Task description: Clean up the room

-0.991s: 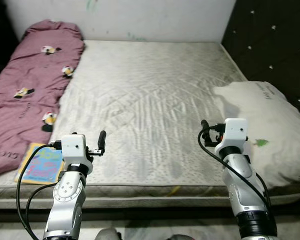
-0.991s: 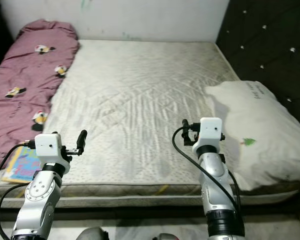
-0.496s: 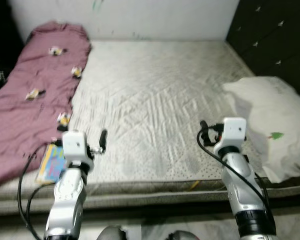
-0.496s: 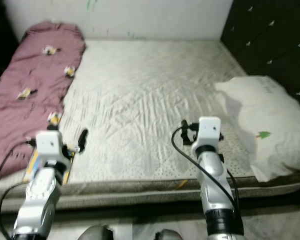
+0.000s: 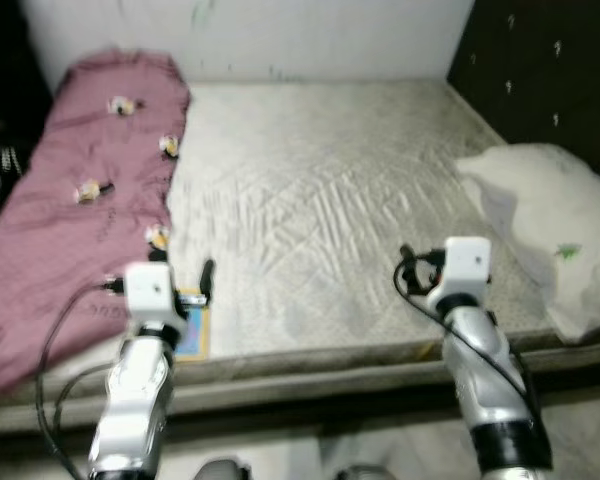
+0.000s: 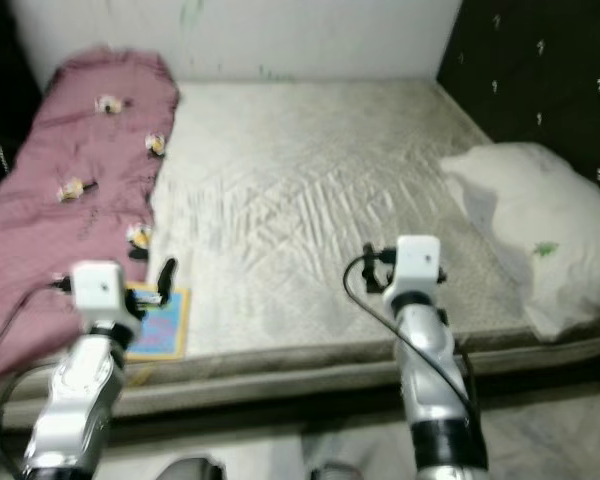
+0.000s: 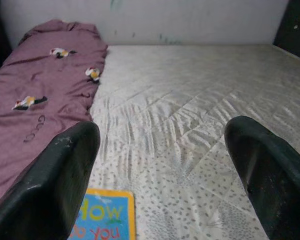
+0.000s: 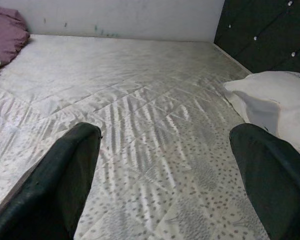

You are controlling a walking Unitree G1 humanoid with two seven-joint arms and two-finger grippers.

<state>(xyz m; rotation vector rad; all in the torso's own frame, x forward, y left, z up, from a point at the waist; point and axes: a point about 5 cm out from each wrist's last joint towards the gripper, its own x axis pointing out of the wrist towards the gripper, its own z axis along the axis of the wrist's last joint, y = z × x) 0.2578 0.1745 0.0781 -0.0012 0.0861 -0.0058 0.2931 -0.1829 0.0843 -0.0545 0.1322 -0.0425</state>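
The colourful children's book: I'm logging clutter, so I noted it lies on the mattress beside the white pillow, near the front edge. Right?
Not quite. The colourful children's book lies near the front edge of the quilted grey mattress, but beside the maroon blanket, far from the white pillow. The right eye view shows it.

Blanket (image 5: 80, 210) lies along mattress (image 5: 330, 210) left side, book (image 6: 160, 318) at near left edge beside it, pillow (image 5: 550, 220) on right side against headboard (image 5: 550, 70), wall (image 5: 280, 35) behind.
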